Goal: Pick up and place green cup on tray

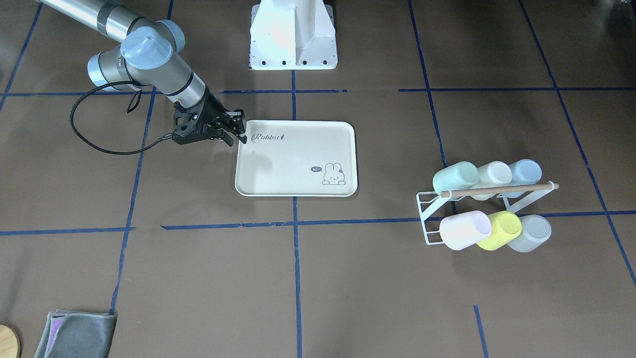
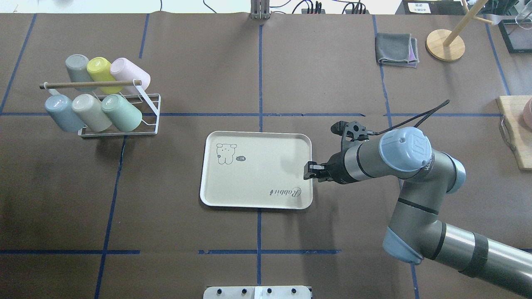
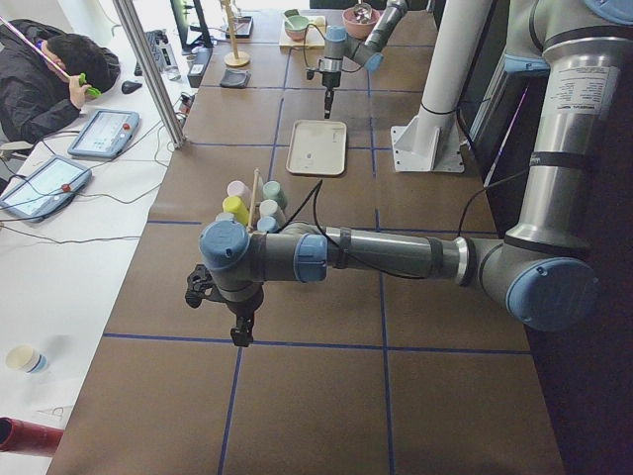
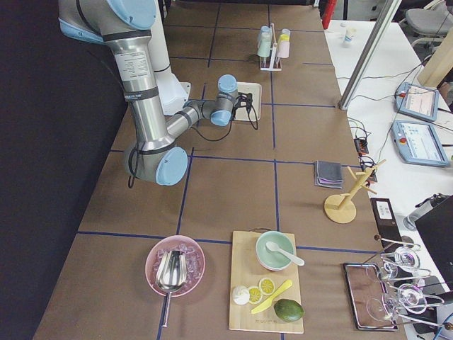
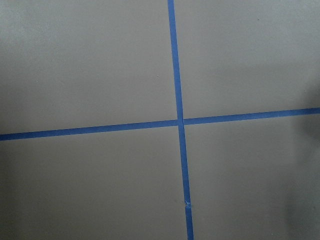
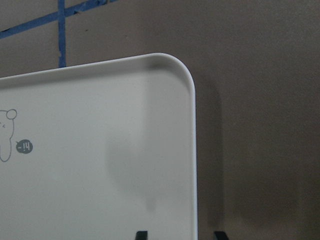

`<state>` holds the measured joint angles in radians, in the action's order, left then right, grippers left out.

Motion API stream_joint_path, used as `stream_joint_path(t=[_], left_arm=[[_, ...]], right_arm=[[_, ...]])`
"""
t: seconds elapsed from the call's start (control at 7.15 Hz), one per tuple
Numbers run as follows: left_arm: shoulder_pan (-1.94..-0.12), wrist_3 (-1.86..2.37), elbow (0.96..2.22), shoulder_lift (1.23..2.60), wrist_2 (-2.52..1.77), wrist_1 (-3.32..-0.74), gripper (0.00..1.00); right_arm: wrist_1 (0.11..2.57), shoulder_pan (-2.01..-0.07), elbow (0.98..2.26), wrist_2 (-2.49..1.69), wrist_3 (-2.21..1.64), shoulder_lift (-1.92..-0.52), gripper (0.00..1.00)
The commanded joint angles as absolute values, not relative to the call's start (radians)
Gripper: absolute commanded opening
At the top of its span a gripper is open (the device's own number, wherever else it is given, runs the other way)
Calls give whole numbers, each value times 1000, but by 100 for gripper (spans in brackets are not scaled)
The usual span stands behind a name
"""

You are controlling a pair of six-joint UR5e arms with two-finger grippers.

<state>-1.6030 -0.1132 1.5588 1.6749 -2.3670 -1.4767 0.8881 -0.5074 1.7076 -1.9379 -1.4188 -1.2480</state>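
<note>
The small pale mint-green matte plastic tumbler (image 2: 122,113) is seen at the upper left of the overhead view. It is propped on the white wire rack (image 2: 158,114), as the cup of its row closest to the frame's middle. Its long axis is tilted, running from upper left to lower right there. The raised end appears closed, so the mouth is judged to face down toward the rack.

The large cream-white rectangular tray with rounded corners, a raised rim and a bunny drawing (image 2: 253,199) lies at the centre of that view. Nothing is held in it. The right gripper (image 1: 237,141) is poised at the tray's right-hand edge in the overhead view. Its fingertips (image 6: 141,234) are seen parted at the bottom of the right wrist view, with the tray's rim between them. Nothing is gripped.

From this gripper the green cup lies toward the upper left of the overhead view, across the whole tray, well apart. The left gripper (image 3: 240,332) is shown only in the left side view, low in the frame, with the rack above it. Whether it is parted or closed cannot be told. Which arm is nearer is not settled; the rack is judged to lie on the left arm's side.

The rack also holds a grey cup (image 2: 77,66), a yellow-green cup (image 2: 99,68), a pink cup (image 2: 131,74), a light blue cup (image 2: 58,112) and a cream cup (image 2: 89,112).
</note>
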Motion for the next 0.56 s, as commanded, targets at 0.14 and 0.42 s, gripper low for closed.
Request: stream_joint_path(t=[0.14,0.42], left_arm=[[-1600,-115,1613,1709,-2361,-1465,100],[-1588,-123,1681,1738,-2355,-1465,100]], right_arm=[[900,-570,1732,-1994,-1427,-1244,100],[1082,-659,1854,-2081,-1428,-1249,100]])
